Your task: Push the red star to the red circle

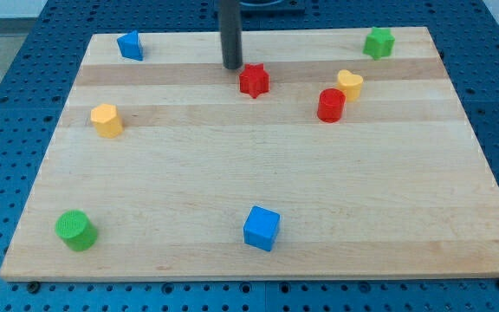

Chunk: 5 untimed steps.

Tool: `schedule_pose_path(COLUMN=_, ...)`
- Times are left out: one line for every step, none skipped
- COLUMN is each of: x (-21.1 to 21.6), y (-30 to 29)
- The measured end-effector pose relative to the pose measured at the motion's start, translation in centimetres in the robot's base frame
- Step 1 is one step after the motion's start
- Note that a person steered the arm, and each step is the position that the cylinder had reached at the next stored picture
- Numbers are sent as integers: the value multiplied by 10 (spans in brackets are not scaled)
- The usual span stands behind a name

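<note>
The red star (254, 81) lies on the wooden board near the view's top, a little right of centre. The red circle (330, 105), a short cylinder, stands to the star's right and slightly lower. My tip (232, 67) is the lower end of the dark rod. It rests on the board just left of and slightly above the red star, a small gap apart from it.
A yellow heart (350, 83) touches the red circle's upper right. A green block (378, 42) sits top right, a blue block (130, 45) top left, a yellow block (106, 120) at left, a green cylinder (76, 230) bottom left, a blue cube (262, 228) bottom centre.
</note>
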<state>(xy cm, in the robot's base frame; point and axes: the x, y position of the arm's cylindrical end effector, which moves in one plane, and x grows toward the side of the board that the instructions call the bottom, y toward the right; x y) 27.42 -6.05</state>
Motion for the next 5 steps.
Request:
schedule_pose_path(x=22, y=-9)
schedule_pose_path(x=32, y=-2)
schedule_pose_path(x=34, y=27)
schedule_pose_path(x=50, y=56)
schedule_pose_path(x=64, y=85)
